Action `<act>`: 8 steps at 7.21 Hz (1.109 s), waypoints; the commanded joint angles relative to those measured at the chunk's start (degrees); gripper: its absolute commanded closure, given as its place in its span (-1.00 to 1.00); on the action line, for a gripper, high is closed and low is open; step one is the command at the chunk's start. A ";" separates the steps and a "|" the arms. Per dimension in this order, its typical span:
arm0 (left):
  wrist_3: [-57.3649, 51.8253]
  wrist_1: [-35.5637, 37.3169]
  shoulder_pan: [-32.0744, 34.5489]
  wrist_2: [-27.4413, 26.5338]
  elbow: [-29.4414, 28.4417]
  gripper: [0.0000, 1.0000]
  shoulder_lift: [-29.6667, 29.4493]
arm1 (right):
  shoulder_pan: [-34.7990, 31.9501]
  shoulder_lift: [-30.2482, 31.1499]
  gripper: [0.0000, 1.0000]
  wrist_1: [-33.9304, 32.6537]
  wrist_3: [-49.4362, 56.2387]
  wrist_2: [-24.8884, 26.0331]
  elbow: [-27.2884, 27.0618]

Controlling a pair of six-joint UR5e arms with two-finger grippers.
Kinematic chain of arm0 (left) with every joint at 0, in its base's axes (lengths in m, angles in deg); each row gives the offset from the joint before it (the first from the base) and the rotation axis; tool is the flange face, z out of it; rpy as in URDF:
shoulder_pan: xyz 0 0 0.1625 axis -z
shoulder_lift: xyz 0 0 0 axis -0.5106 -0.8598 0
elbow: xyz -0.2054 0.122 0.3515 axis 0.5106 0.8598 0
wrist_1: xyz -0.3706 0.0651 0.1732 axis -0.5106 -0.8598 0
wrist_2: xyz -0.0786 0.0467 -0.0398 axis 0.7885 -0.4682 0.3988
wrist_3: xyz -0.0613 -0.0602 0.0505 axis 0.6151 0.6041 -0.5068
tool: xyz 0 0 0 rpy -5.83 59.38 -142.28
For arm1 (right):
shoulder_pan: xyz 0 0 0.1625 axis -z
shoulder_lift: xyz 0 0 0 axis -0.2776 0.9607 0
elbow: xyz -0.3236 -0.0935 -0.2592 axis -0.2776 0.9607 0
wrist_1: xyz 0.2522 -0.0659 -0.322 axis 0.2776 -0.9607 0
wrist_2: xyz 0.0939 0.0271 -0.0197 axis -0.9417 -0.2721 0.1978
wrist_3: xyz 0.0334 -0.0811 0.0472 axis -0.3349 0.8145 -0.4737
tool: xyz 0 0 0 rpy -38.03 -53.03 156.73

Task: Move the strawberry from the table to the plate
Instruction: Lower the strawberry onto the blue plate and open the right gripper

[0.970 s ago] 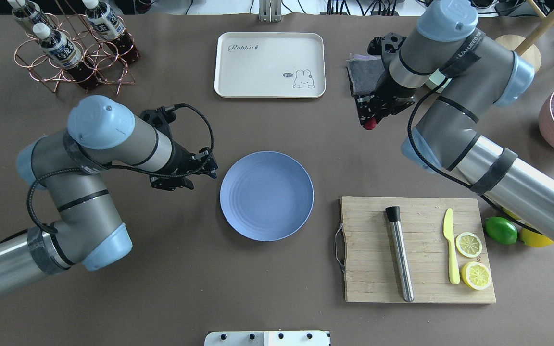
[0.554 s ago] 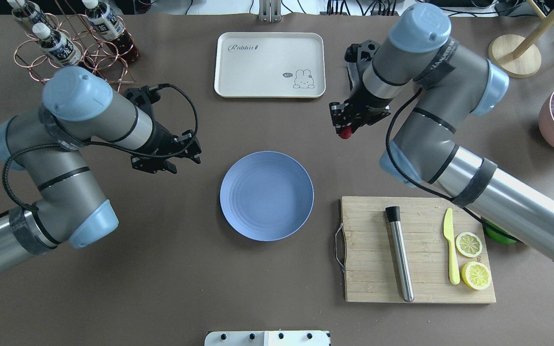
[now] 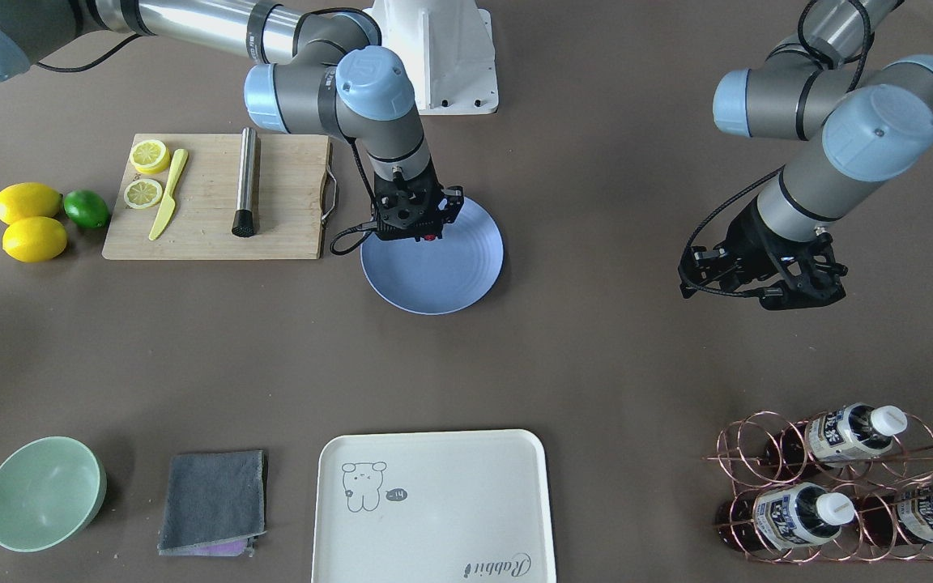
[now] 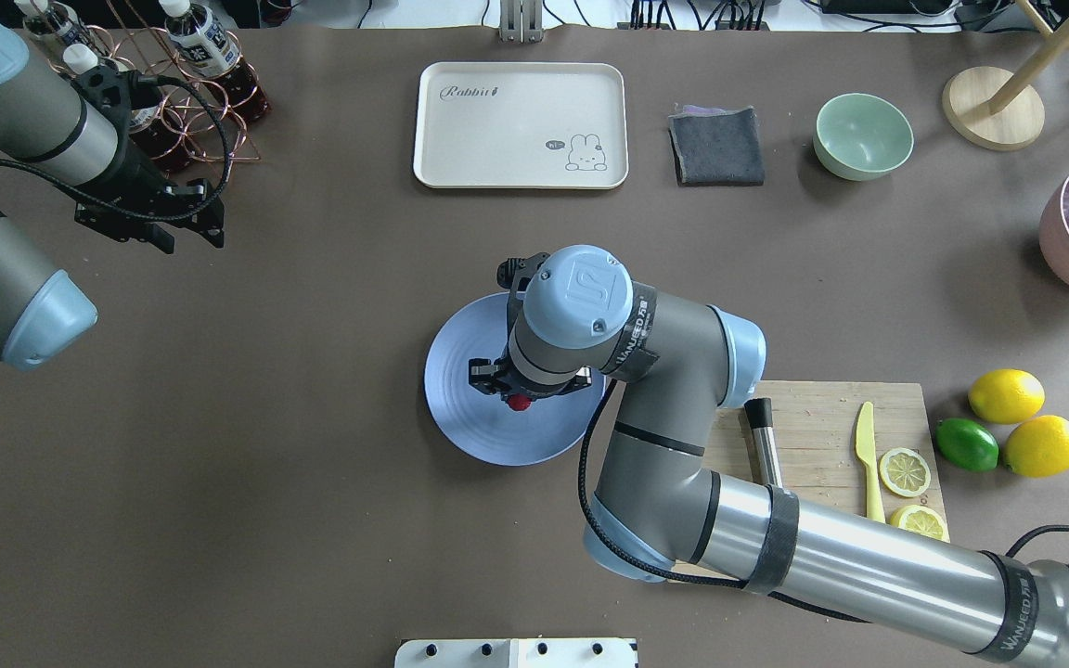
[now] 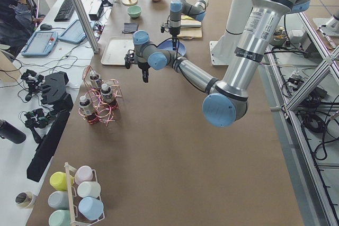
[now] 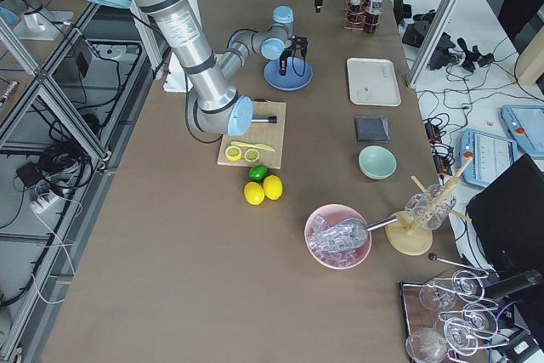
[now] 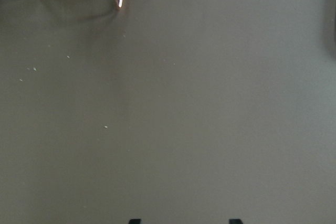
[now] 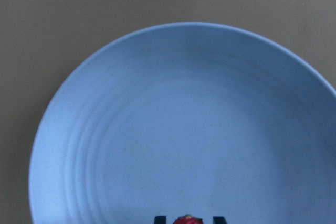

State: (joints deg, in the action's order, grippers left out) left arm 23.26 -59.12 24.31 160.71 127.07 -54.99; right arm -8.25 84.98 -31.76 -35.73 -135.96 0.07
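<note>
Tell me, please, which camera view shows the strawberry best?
The overhead exterior view: the strawberry shows plainly red against the blue plate. The front-facing view shows only a red speck, the right wrist view only its top, inside the right claw, and the side views nothing clear.

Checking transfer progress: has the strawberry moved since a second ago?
Yes. In the overhead view the strawberry, held in the right pincer, has gone from right of the cream tray to over the blue plate.

The right gripper [image 3: 428,231] grips the strawberry [image 3: 432,238] over the plate [image 3: 434,283], beside the cutting board [image 3: 207,210].
</note>
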 commanded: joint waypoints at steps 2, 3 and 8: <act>-0.65 0.27 0.35 0.02 0.80 -0.35 1.11 | 0.81 -1.08 1.00 0.03 -0.25 1.67 2.36; -0.65 0.27 0.35 0.02 0.88 -0.36 1.20 | 0.81 -1.08 1.00 0.03 0.10 1.77 2.45; -0.21 0.27 0.35 0.02 1.06 -0.39 1.20 | -2.60 -0.74 -1.00 -0.32 0.46 -1.11 -0.44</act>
State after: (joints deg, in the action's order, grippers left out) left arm 23.04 -58.89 24.60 160.72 128.01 -53.80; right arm -9.36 83.91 -31.68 -35.29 -135.35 1.26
